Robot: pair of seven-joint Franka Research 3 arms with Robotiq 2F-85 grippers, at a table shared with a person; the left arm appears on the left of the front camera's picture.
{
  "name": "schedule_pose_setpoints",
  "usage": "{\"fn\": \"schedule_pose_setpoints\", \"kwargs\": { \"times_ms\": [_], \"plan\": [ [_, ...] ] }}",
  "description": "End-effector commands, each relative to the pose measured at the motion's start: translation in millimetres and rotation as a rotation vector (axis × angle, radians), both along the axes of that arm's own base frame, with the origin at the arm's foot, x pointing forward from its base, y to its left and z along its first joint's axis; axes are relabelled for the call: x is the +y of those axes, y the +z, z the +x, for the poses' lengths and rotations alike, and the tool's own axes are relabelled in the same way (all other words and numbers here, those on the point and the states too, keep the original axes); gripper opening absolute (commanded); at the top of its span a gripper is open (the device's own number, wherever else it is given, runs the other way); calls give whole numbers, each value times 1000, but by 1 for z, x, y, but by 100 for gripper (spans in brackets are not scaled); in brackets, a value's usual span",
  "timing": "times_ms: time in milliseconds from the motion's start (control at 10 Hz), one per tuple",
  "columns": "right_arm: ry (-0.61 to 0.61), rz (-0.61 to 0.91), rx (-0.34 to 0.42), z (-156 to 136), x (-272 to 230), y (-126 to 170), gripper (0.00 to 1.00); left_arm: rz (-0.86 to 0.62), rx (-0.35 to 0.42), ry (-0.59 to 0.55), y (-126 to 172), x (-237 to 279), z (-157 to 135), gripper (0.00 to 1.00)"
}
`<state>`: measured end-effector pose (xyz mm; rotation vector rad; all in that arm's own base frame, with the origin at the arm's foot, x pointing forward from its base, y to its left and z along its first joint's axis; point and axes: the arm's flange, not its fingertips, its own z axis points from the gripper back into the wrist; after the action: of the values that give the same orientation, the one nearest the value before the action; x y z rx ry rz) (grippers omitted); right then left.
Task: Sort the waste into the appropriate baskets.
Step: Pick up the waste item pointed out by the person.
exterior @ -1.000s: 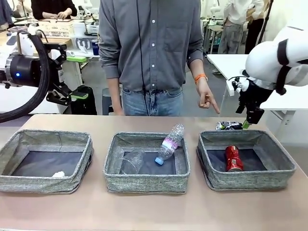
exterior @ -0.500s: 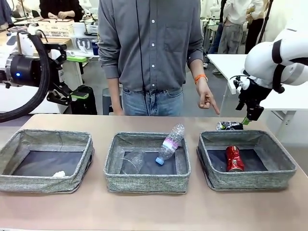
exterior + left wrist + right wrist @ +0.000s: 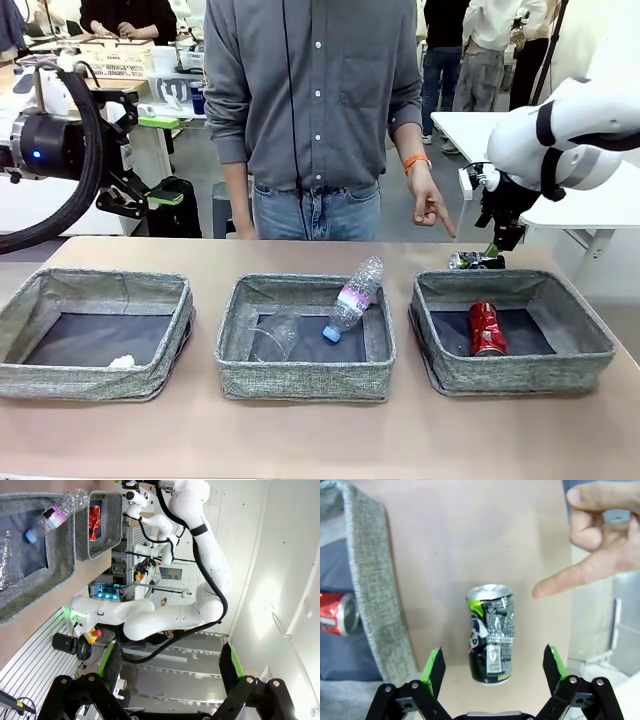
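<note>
Front view: on the tan desk (image 3: 320, 440), the small white paper ball (image 3: 121, 362) lies in the left grey woven bin (image 3: 95, 335), half hidden by its wall. The clear plastic cup (image 3: 275, 335), faint, and the blue-capped clear plastic bottle (image 3: 352, 298) share the middle bin (image 3: 306, 338); the red can (image 3: 486, 328) lies in the right bin (image 3: 510, 330). The dark can (image 3: 476, 261) lies behind that bin under the right tool (image 3: 495, 244), with a person's hand (image 3: 430, 205) pointing beside it.

Left wrist view: the left tool (image 3: 170, 667) gapes wide, empty, off the desk.

Right wrist view: the right tool's fingers spread wide above the dented dark can, apart from it.
</note>
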<state>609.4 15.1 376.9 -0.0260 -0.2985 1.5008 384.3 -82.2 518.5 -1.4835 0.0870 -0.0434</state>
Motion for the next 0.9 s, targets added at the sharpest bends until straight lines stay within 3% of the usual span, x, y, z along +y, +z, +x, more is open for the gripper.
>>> {"fn": "schedule_pose_setpoints", "kwargs": {
  "times_ms": [0, 800],
  "plan": [
    [24, 12, -9, 7, -4, -7, 100, -18, 3, 1, 3, -1, -2, 100],
    [-14, -12, 38, 8, -17, -52, 100, -18, 3, 1, 3, -1, -2, 100]
  ]
}}
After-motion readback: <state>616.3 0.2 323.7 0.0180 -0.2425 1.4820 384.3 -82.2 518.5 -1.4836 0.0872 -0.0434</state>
